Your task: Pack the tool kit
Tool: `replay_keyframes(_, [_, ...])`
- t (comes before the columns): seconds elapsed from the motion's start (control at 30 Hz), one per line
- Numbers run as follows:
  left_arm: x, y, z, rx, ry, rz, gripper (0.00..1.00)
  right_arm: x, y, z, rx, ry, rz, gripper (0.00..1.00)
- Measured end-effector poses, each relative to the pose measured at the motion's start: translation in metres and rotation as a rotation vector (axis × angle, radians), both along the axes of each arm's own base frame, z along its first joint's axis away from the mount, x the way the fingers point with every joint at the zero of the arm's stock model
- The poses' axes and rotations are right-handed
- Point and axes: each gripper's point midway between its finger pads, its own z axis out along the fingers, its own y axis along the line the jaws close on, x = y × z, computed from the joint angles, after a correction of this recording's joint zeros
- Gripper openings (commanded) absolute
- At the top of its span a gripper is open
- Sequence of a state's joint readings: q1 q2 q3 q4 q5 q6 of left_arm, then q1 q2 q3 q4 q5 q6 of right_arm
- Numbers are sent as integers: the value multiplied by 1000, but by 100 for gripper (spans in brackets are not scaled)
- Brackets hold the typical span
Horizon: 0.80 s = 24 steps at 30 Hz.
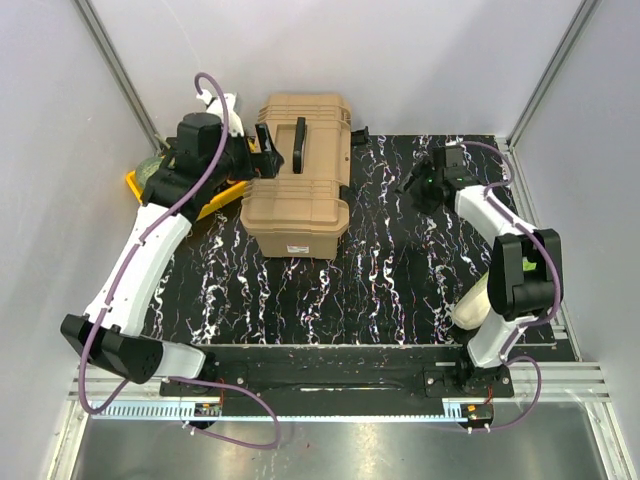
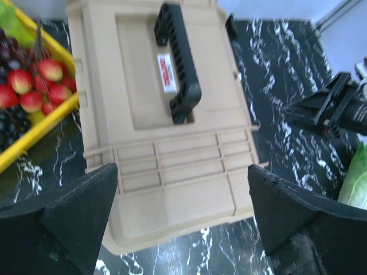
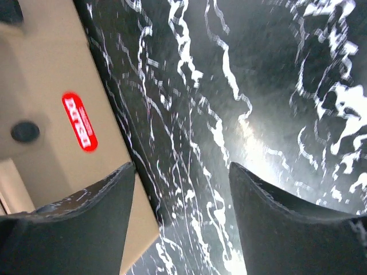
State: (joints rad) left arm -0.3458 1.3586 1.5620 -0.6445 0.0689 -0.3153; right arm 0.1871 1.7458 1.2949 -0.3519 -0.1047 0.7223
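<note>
the black table (image 1: 400, 290) with its white marbling fills the floor of the booth. the biggest thing on it is the tan toolbox (image 1: 300, 190). it lies flat with its lid down toward the far left corner of the table, its length running from the far edge toward the middle.

the left arm (image 1: 150, 250) reaches up along the left edge and bends in over the box's far left side. the right arm (image 1: 500, 240) stands by the right edge and leans toward the far right part of the table. a yellow tray (image 1: 135, 185) sits at the left edge, just beside the toolbox's left side, mostly hidden under the left arm. a pale leafy vegetable (image 2: 355, 183) lies toward the right edge, well apart from the box.

the left pincer (image 1: 268, 152) hovers over the toolbox with its jaws spread wide, holding nothing. from its own camera the two black fingers (image 2: 74, 212) frame the lid from above. the right pincer (image 1: 415, 183) hangs low over bare table just beside the box's right side, not touching it. its jaws are parted with only table between them, gripping nothing.

on the lid a black handle (image 2: 178, 63) sits in its recess, with a small red and white label (image 2: 166, 71) just beside it. a red label (image 3: 79, 121) shows on the tan face nearest the right pincer. in the tray lie red fruit (image 2: 34, 86) and dark grapes (image 2: 8, 123).
</note>
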Motion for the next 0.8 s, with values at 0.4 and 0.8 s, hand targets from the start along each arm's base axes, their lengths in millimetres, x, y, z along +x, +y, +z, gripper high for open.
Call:
replay_keyframes(0.4, [78,6,-8,-28,34,118,99,117,12,-40,340,-42,9,65])
replay_keyframes(0.8, [108,7,-63,-98,181,199,99,185,51,-14,731,-212,62,57])
